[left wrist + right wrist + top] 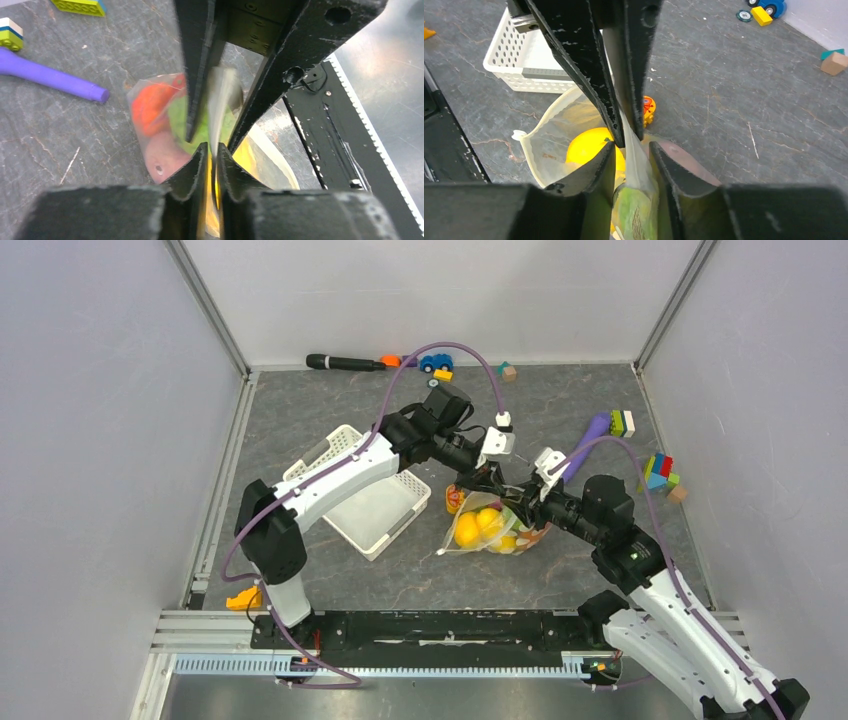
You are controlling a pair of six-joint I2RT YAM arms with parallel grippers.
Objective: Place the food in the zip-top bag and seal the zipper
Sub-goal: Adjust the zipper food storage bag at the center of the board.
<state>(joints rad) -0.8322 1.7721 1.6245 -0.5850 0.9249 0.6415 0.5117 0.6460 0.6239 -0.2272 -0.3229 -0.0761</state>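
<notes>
The zip-top bag [492, 530] sits just below both tools, its soft film weighed down by the yellow mango [586, 147] and other food, so I judge it limp, slippery and quick to fold. My left gripper [211, 151] is narrow and pinches the film's upper edge; the right gripper [631, 147] is about a quarter open, the film loose between its fingers. I would take hold on the stiffer zipper strip, close beside the left fingers.
</notes>
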